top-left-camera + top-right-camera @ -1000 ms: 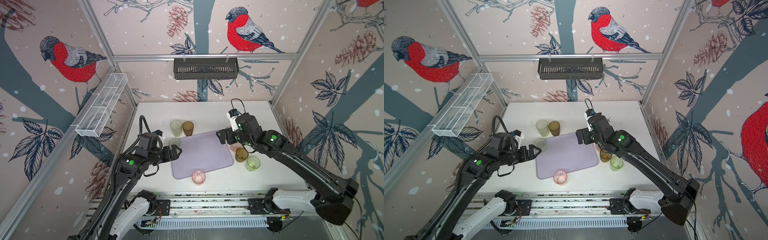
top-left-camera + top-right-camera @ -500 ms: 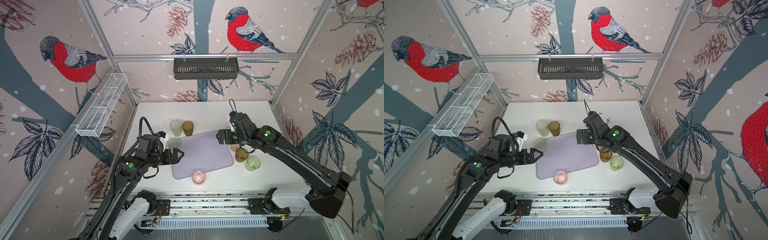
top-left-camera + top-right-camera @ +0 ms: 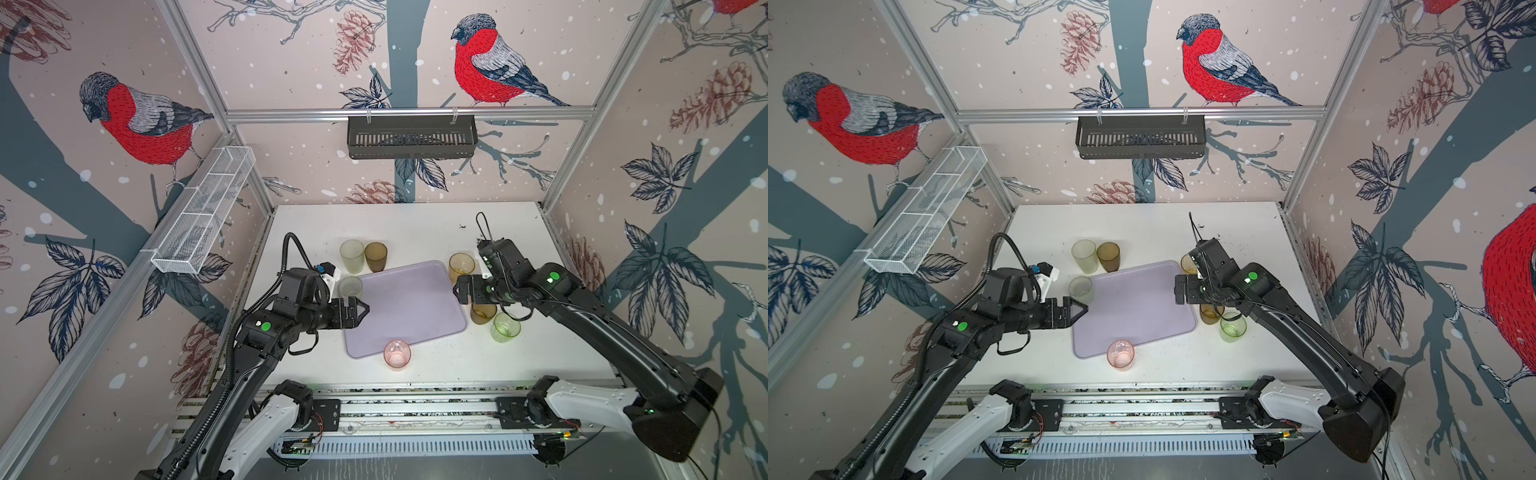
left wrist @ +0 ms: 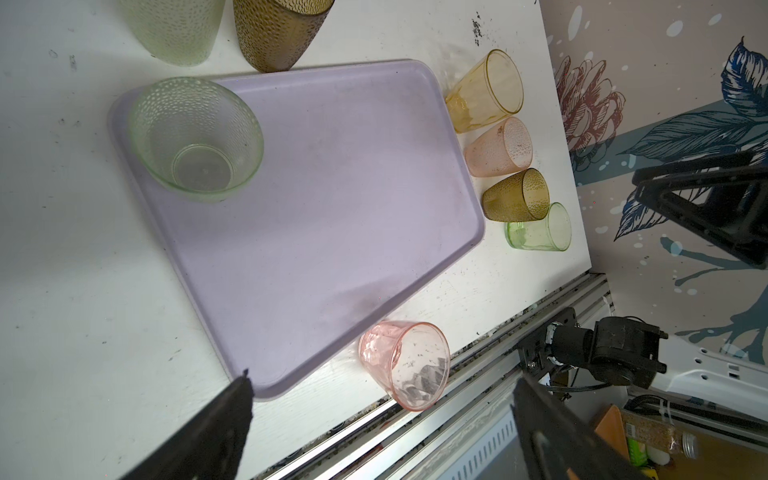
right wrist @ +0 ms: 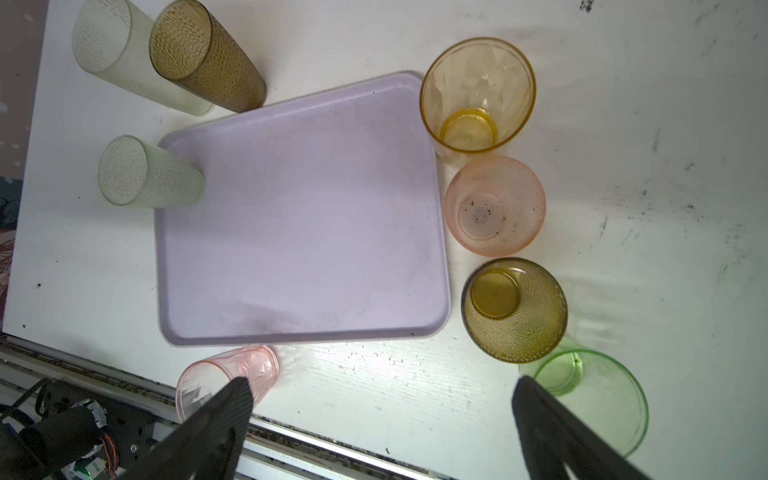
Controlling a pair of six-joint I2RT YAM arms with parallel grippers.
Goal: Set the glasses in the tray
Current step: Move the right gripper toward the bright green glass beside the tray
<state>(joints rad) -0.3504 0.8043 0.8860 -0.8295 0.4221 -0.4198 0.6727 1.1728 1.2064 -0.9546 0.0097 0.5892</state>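
Centrally, the lavender tray (image 3: 405,303) lies on a scuffed white table (image 3: 415,224) enclosed by bird-patterned walls (image 3: 145,120). One pale green glass (image 3: 350,286) stands at its corner, with the other glasses (image 3: 397,353) around it. The left gripper (image 3: 361,311) and right gripper (image 3: 459,289) hover with jaws apart, empty.

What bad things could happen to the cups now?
1. The peach dimpled tumbler stands close between the amber-yellow clear tumbler and the brown dimpled tumbler; the open right pincer might knock a neighbour over.
2. The pink clear tumbler stands near the front edge of the white table; a nudge could push it off.
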